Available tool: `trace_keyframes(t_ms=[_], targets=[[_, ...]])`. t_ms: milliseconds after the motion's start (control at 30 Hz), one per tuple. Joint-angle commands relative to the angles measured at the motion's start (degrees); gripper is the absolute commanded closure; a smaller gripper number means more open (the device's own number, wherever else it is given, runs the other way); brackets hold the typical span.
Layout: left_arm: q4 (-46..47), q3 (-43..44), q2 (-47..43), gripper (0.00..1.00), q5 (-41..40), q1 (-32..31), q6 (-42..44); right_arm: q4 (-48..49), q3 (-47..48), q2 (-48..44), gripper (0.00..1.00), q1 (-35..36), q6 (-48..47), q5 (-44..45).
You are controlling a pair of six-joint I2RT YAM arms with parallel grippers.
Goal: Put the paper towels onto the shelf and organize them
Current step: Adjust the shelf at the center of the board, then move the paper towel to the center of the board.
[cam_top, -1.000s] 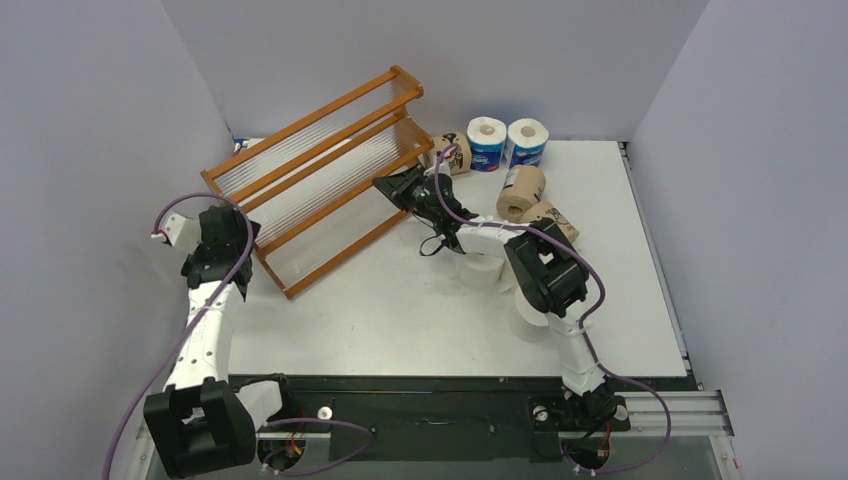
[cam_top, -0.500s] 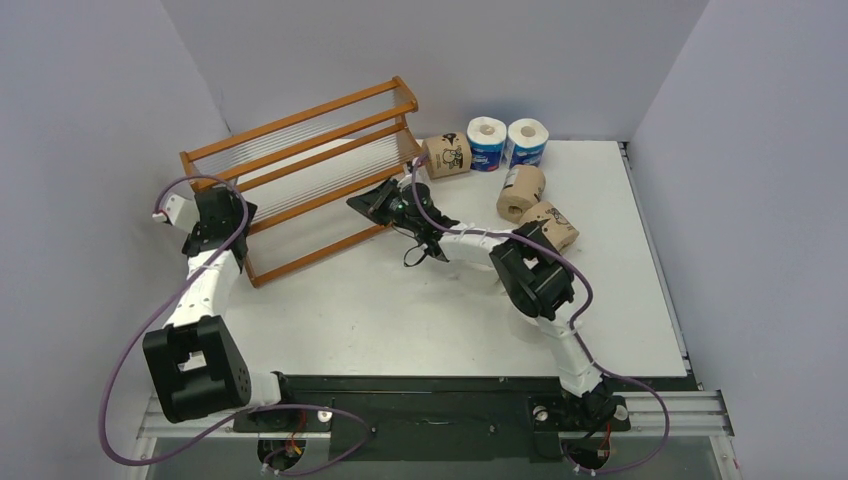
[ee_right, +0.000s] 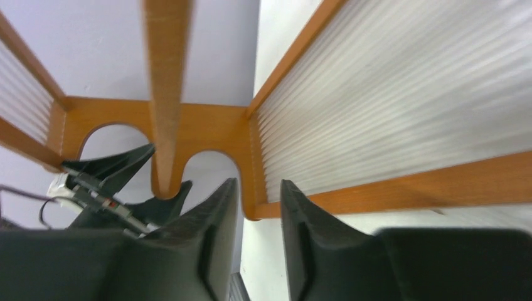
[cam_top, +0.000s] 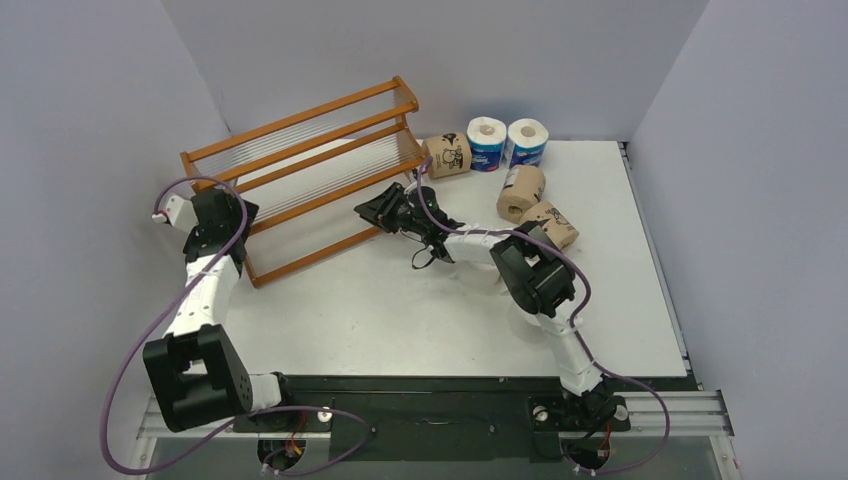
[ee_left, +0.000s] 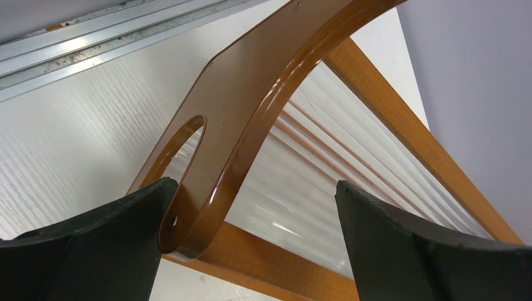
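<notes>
Now the shelf (cam_top: 300, 170) has swung from its slant to sit squarer at the worktop's (cam_top: 400, 310) back left. The right gripper (cam_top: 372, 212), barely parted and empty, backs off. The left gripper (cam_top: 238, 212) is spread around the shelf's end. The paper towels (cam_top: 521, 192) lie unloaded beside it.

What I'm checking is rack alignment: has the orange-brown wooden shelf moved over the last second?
Yes. The orange-brown wooden shelf has swung, its left end going left toward the grey left wall, while its right end stayed near the brown-wrapped roll.
</notes>
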Motion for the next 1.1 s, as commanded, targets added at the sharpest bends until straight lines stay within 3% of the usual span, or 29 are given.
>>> trace_keyframes(t_ms=[0, 200, 500, 733, 967, 1067], targets=[[0.3, -0.2, -6.1, 0.04, 3.1, 0.0, 0.1, 1.6, -3.3, -7.5, 0.64, -0.7, -2.6, -0.2], [-5.3, -0.9, -13.2, 0.04, 4.1, -0.5, 0.7, -1.1, -8.7, -14.8, 0.5, -1.0, -5.5, 1.0], [-15.9, -2.0, -25.8, 0.04, 1.3, -9.2, 2.5, -16.2, -17.9, -31.5, 0.45, 0.9, -18.2, 6.1], [-20.1, -4.7, -31.7, 0.04, -9.9, -31.1, 1.8, -35.9, -25.1, -47.4, 0.45, 1.9, -31.6, 18.9], [-19.5, -6.7, -32.1, 0.04, -22.7, -54.4, 1.2, -49.5, -31.4, -63.7, 0.47, 2.3, -37.2, 37.0], [-19.1, -6.6, -29.7, 0.04, -24.5, -60.4, 2.0, -53.5, -35.3, -69.8, 0.48, 2.2, -38.9, 44.2]])
